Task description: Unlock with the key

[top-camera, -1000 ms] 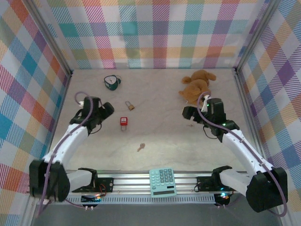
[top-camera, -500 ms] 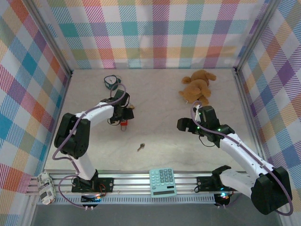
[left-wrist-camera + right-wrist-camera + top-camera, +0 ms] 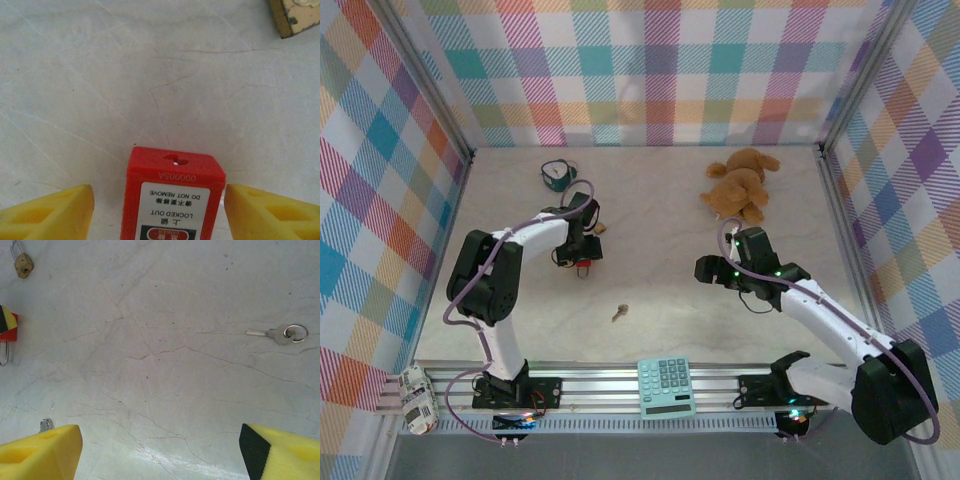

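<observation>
Two grippers are over the pale, veined table (image 3: 520, 330), and neither has anything in its grasp. From above, the left gripper (image 3: 582, 257) sits low at the red padlock (image 3: 172, 200), about 9 o'clock from the table's middle. In the left wrist view the padlock lies between the yellow fingers (image 3: 50, 215) with bare table showing on either side (so the jaws are spread and touch nothing). Its keyhole end points to 12 o'clock, and its white label reads "LOCKED OUT / DO NOT REMOVE", upside down in that view. A corner of the brass padlock (image 3: 295, 15) sits at 1 o'clock there.

From above, the key (image 3: 619, 314) lies flat and alone on the table, at about 5 o'clock from the red padlock and well apart from both grippers. The right gripper (image 3: 704, 268) is at about 2 o'clock from the key, its jaws wide with only bare table between them. In the right wrist view the key lies toward 2 o'clock, with a small ring (image 3: 295, 333) through its head and its blade pointing to 9 o'clock.

A brown teddy bear (image 3: 740, 185) lies at 2 o'clock on the table. A teal calculator (image 3: 666, 387) rests on the rail at 6 o'clock, between the arm bases.
</observation>
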Available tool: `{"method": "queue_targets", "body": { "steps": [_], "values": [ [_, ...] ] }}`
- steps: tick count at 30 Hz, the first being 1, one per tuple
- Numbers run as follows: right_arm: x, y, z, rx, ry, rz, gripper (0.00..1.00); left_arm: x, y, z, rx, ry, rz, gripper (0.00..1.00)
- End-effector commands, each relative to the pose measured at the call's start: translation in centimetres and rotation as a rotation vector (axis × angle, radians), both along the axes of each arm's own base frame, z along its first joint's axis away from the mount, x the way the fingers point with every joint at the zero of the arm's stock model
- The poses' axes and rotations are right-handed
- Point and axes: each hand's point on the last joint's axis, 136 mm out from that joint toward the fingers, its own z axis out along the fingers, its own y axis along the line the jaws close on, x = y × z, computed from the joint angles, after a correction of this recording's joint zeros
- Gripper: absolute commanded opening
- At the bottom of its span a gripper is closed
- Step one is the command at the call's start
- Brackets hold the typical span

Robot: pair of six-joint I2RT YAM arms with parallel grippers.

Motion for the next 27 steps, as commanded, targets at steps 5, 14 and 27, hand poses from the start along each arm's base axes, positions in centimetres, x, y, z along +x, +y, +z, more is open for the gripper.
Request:
{"method": "queue_targets", "body": {
  "steps": [5, 14, 27],
  "values": [
    [0.9, 1.2, 1.4, 0.029, -0.038, 0.028, 0.76, -1.1, -0.1, 0.3, 0.054, 0.082, -0.066, 0.63],
    [1.0, 1.3, 1.5, 0.031, -0.052, 0.036, 0.77, -2.9, 0.3, -0.1, 0.088, 0.141, -0.106, 0.49],
    [0.7, 0.8, 2.0, 0.022, -0.064, 0.024, 0.77, -2.8, -0.9, 0.9, 0.066, 0.117, -0.139, 0.45]
  ]
}}
